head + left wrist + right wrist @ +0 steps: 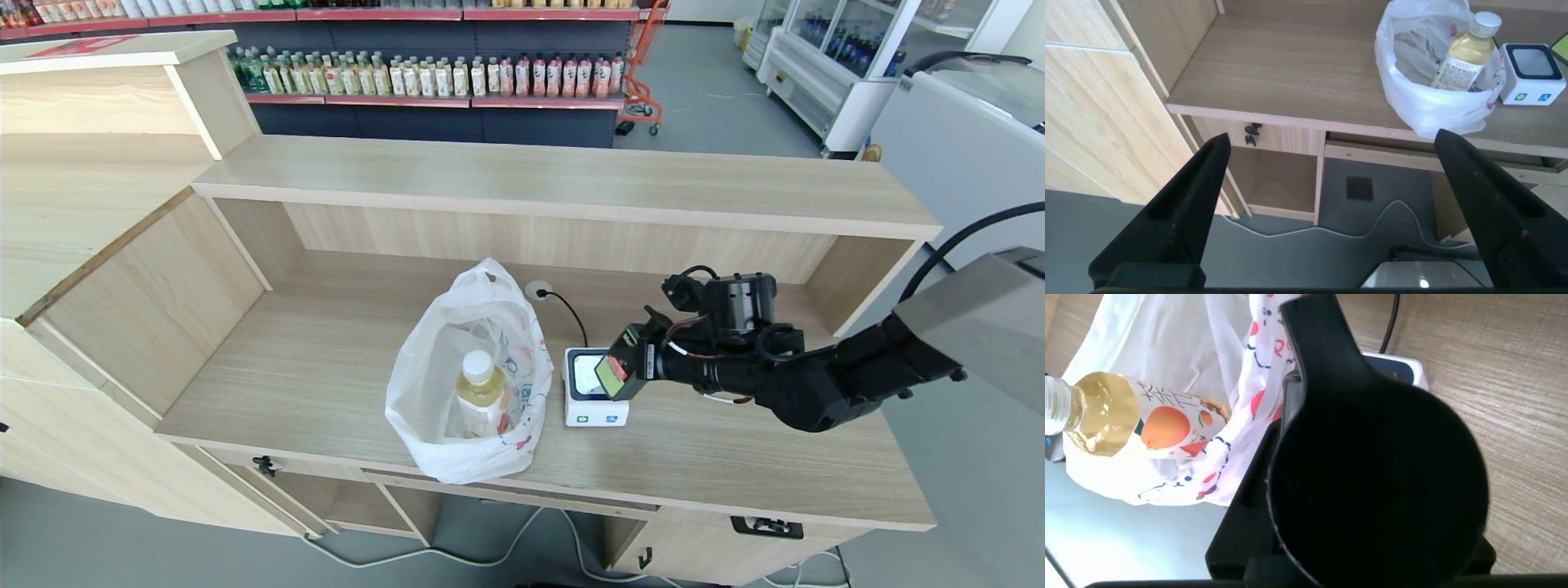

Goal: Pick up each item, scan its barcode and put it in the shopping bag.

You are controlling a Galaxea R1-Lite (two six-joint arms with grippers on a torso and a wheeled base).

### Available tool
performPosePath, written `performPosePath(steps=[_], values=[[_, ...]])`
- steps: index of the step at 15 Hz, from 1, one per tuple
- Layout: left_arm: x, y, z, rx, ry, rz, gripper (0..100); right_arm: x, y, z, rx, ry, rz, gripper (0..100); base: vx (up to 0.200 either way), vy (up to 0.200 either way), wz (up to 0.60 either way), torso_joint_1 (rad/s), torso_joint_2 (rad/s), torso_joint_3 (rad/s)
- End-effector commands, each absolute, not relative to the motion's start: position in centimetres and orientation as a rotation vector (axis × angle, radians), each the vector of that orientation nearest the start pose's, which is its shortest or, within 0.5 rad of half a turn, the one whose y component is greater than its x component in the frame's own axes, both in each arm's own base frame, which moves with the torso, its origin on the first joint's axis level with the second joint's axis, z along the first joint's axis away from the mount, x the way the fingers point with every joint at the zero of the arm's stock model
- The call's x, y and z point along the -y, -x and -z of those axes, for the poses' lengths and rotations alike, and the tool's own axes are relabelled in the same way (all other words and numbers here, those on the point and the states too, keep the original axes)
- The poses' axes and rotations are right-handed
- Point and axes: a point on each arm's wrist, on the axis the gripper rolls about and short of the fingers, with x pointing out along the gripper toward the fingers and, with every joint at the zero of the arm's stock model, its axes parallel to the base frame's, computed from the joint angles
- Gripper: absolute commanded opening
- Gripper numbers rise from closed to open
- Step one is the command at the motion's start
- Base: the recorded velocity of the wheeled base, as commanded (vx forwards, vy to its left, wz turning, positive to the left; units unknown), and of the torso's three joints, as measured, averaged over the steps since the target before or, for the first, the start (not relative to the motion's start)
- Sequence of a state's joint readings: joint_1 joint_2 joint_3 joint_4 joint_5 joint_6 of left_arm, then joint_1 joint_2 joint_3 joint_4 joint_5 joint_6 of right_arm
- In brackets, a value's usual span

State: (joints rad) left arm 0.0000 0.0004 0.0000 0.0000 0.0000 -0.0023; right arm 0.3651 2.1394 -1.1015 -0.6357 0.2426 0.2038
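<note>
left gripper (pixel 1331 140): out front of the counter, higher than the worktop; fingers spread wide, nothing between them.
counter (pixel 310 367): pale wood-grain laminate, flat and matte.
shopping bag (pixel 416 392): thin white translucent plastic, crumpled, red and blue print. Stands mouth open near the front edge.
done: one bottle (pixel 480 392) is in the bag. Clear plastic, pale yellow drink, white cap, roughly upright.
scanner (pixel 596 412): small white cube with a dark glass top, just beside the bag on the robot's right.
in hand: right gripper (pixel 633 359) is clamped on a small item (pixel 611 374) with a dark, smooth body and green face, held tilted just above the scanner window. Barcode too small to tell.
left: looks mid-scan; this item isn't bagged yet.
cable (pixel 571 314): thin, black, runs back to a round grommet.
</note>
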Motion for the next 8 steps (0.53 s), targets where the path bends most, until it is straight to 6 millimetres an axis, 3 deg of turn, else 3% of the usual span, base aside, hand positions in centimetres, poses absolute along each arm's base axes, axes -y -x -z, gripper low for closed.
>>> performPosePath(steps=[1, 8], values=[[0.0, 2.3, -7.5, 0.000, 0.003, 0.000, 100, -16.0, -38.9, -9.4, -0.466, -0.166, -0.564, 0, 0.000, 0.000, 0.00, 0.000, 0.00, 0.000], [0.0, 2.3, -7.6, -0.002, 0.003, 0.000, 100, -18.7, -40.1, -8.0, -0.462, -0.152, -0.596, 0, 0.000, 0.000, 0.00, 0.000, 0.00, 0.000]])
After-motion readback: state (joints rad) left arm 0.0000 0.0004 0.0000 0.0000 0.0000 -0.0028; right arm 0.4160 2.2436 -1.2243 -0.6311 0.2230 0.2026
